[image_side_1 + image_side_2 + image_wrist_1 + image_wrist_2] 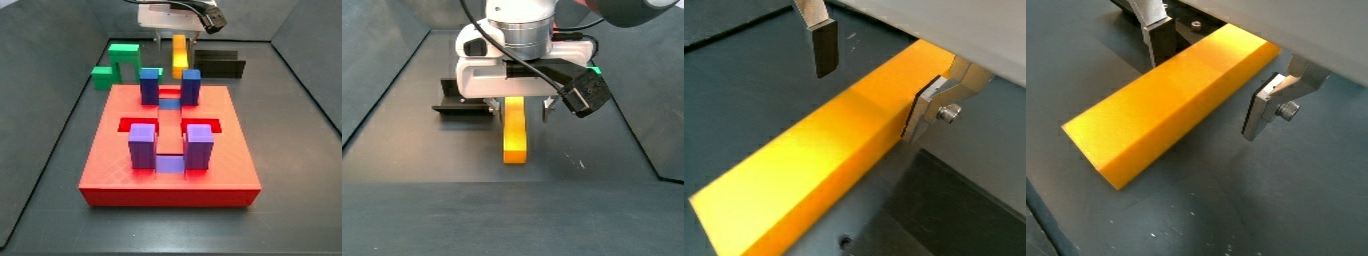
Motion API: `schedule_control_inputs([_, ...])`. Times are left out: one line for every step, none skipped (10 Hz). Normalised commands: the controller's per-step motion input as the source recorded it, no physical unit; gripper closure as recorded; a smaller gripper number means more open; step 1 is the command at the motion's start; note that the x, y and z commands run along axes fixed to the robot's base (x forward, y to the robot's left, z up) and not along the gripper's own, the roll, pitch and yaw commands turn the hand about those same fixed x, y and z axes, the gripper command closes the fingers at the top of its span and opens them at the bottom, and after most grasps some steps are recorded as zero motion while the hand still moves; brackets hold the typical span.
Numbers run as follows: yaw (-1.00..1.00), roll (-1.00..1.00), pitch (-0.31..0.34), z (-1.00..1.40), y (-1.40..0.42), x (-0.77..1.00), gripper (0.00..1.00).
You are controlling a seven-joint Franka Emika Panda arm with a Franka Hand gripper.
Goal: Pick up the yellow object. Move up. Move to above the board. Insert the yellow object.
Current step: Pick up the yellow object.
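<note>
Wrist views: we log the yellow object (818, 165) between the fingers (820, 45) of the gripper (1207, 75), short axis across the jaw gap. Jaws spread, pads apparently not yet touching; gripper sits behind the board (171, 150), beside its blue posts (170, 85).

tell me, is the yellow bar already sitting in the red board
No, the yellow bar lies on the floor behind the red board, between the hand's fingers.
</note>
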Motion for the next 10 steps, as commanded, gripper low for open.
schedule_control_inputs([0.0, 0.0, -0.056, 0.0, -0.11, -0.15, 0.0])
schedule_control_inputs([0.0, 0.0, -0.043, 0.0, -0.08, -0.01, 0.0])
schedule_control_inputs([0.0, 0.0, -0.041, -0.04, -0.07, -0.01, 0.0])
schedule_control_inputs([0.0, 0.0, -0.036, -0.06, -0.07, 0.0, 0.0])
schedule_control_inputs([0.0, 0.0, -0.033, -0.06, -0.06, -0.01, 0.0])
schedule_control_inputs([0.0, 0.0, -0.027, -0.03, -0.04, -0.07, 0.0])
schedule_control_inputs([0.0, 0.0, -0.02, 0.0, -0.04, -0.04, 0.0])
schedule_control_inputs([0.0, 0.02, 0.0, 0.0, 0.0, 0.0, 0.0])
schedule_control_inputs([0.0, 0.03, 0.0, 0.0, 0.0, 0.0, 0.0])
schedule_control_inputs([0.0, 0.0, 0.0, 0.0, 0.0, 0.0, 1.0])
